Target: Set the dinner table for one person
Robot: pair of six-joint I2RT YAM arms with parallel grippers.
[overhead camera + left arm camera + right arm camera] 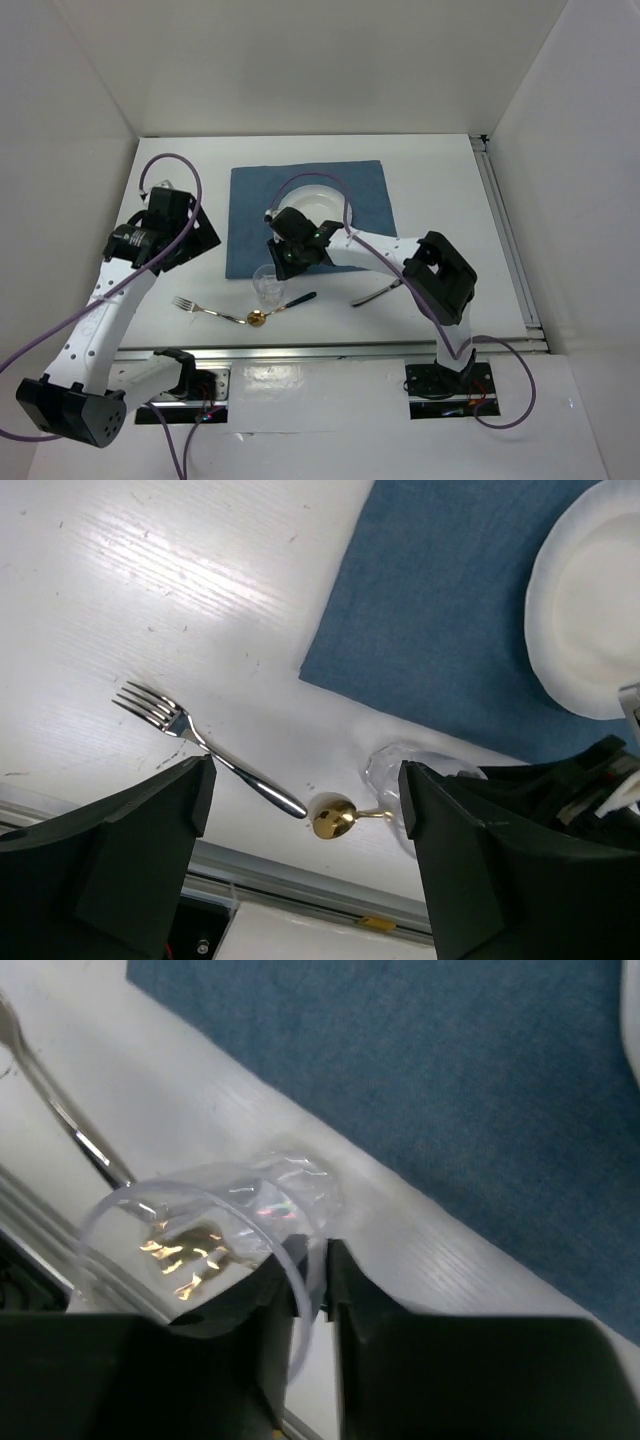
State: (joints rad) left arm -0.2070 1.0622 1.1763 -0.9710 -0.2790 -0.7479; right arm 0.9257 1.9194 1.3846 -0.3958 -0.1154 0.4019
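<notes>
Here, your right gripper (312,1260) pinches the wall of a clear plastic cup (215,1215), one finger inside the rim and one outside, jaws nearly shut on it. A rim grip suits a thin, soft cup, since it probably lets you lift without crushing the sides. The cup stands on the dinner table (440,180), between the blue cloth (250,215) and the bench's near edge, left of centre. I judge it is held so that it can go to a drinking spot beside the plate.

Your left gripper (305,770) hangs wide open and empty over the bench's left side. Its fingers frame the cutlery below, likely waiting their turn.

A round white plate (318,200) sits on the cloth, toward the cloth's far side, marking the centre of the setting. A silver fork (205,308) lies along the bench's near edge, left of the cup. A spoon (262,316) with a gold bowl and dark handle lies just beside the cup, its bowl close to the tip of the fork's handle. What looks like a silver knife (372,294), partly under the right arm, lies toward the near edge, right of centre.

Count: one plate, one cloth, one cup, one fork, one spoon, one knife. None of the cutlery is yet beside the plate.
</notes>
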